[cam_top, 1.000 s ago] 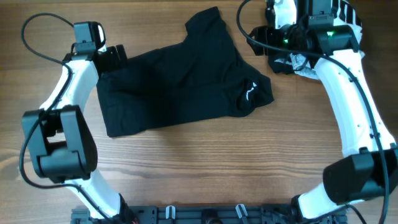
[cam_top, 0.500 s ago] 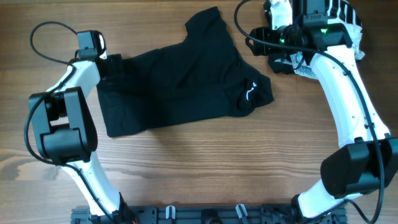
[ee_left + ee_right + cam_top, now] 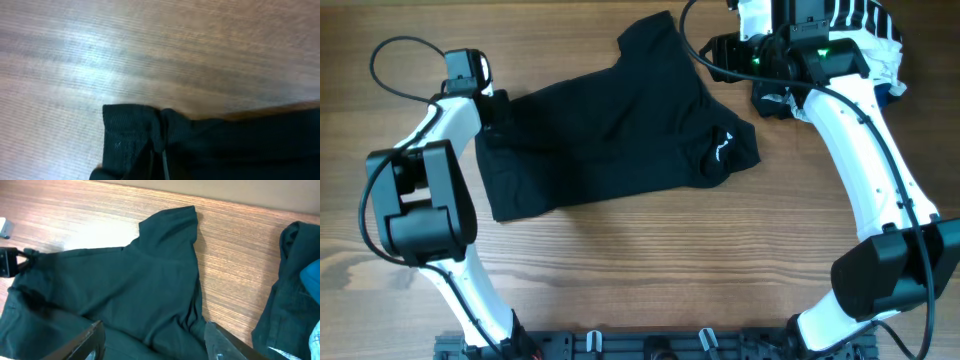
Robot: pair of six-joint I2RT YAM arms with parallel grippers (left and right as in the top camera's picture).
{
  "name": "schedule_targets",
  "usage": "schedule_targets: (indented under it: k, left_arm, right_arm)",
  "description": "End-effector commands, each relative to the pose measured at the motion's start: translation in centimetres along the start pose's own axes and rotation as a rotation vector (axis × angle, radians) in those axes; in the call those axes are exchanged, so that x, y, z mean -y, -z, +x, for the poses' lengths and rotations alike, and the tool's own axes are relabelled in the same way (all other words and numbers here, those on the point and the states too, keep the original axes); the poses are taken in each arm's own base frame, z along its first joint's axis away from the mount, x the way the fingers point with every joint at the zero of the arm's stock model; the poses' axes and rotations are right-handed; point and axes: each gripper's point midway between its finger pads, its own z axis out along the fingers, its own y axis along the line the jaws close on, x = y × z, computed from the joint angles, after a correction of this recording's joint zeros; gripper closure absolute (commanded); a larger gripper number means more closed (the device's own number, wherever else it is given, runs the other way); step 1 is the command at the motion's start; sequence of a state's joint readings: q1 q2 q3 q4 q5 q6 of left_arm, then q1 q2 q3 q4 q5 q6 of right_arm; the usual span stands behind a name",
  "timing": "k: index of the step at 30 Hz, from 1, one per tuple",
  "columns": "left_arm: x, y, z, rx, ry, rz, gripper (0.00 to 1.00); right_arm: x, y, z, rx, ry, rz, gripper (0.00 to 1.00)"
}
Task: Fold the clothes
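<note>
From overhead, the black T-shirt lies rumpled on the worktop, just beside the heap of other garments. The left claw is at the shirt's edge farthest from that heap, and the right claw is between heap and shirt. The left wrist view shows the hem bunched where the left claw is clamped shut on it. In the right wrist view the right claw's jaws stand parted and empty above the shirt, with the heap alongside.
</note>
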State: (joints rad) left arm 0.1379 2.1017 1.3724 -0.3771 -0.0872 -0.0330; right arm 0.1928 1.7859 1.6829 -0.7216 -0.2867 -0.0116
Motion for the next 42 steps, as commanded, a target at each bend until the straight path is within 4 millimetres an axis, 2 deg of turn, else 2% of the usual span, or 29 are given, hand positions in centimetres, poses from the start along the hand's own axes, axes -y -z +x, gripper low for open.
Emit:
schedule_targets:
  k: [1, 4, 6, 8, 11, 14, 18, 19, 21, 29, 31, 37, 41, 42]
  left_arm:
    - [-1.1, 3.6, -0.9, 0.027, 0.134, -0.039, 0.96]
    - [-1.3, 6.6, -1.2, 0.035, 0.192, -0.036, 0.96]
    - [-1.3, 7.7, -1.4, 0.043, 0.192, -0.028, 0.96]
    - [-1.3, 8.0, -1.3, 0.040, 0.200, -0.026, 0.96]
    - [-0.9, 7.9, -0.6, 0.009, 0.200, -0.006, 0.96]
    - [-0.9, 7.9, -0.6, 0.007, 0.211, -0.008, 0.96]
    - [-0.9, 7.9, -0.6, 0.009, 0.215, -0.007, 0.96]
    - [-0.9, 7.9, -0.6, 0.007, 0.215, -0.007, 0.96]
    - [-0.9, 7.9, -0.5, 0.005, 0.214, -0.007, 0.96]
    - [-0.9, 7.9, -0.4, -0.001, 0.214, -0.008, 0.96]
    - [-0.9, 7.9, -0.4, -0.002, 0.214, -0.008, 0.96]
    - [-0.7, 7.9, -0.3, -0.005, 0.214, 0.006, 0.95]
    - [-0.7, 7.9, -0.3, -0.005, 0.214, 0.006, 0.96]
    - [-0.7, 7.9, -0.3, -0.005, 0.214, 0.006, 0.96]
  right_arm:
    - [0.2, -0.8, 0.1, -0.013, -0.050, 0.007, 0.32]
    - [0.4, 0.0, -1.6, 0.032, -0.030, 0.047, 0.31]
    - [0.7, 0.3, -3.3, 0.070, -0.012, 0.082, 0.31]
    - [0.9, -0.2, -5.3, 0.099, -0.003, 0.084, 0.31]
    - [1.1, -2.5, -7.4, 0.097, 0.012, 0.060, 0.29]
    - [2.3, -6.7, -8.0, 0.078, 0.022, 0.058, 0.29]
    - [3.8, -13.6, -5.6, 0.021, 0.014, 0.037, 0.28]
    - [4.2, -15.8, -4.4, -0.001, 0.007, 0.026, 0.28]
    - [4.9, -18.7, -2.3, -0.037, -0.008, 0.019, 0.23]
    - [3.0, -24.8, 2.0, -0.094, -0.048, -0.102, 0.24]
    - [2.5, -25.3, 2.5, -0.105, -0.058, -0.107, 0.30]
    - [1.8, -25.6, 2.5, -0.100, -0.070, -0.113, 0.59]
    - [2.6, -25.4, 3.4, -0.139, -0.087, -0.086, 0.90]
    - [3.1, -25.2, 4.1, -0.167, -0.099, -0.066, 0.94]
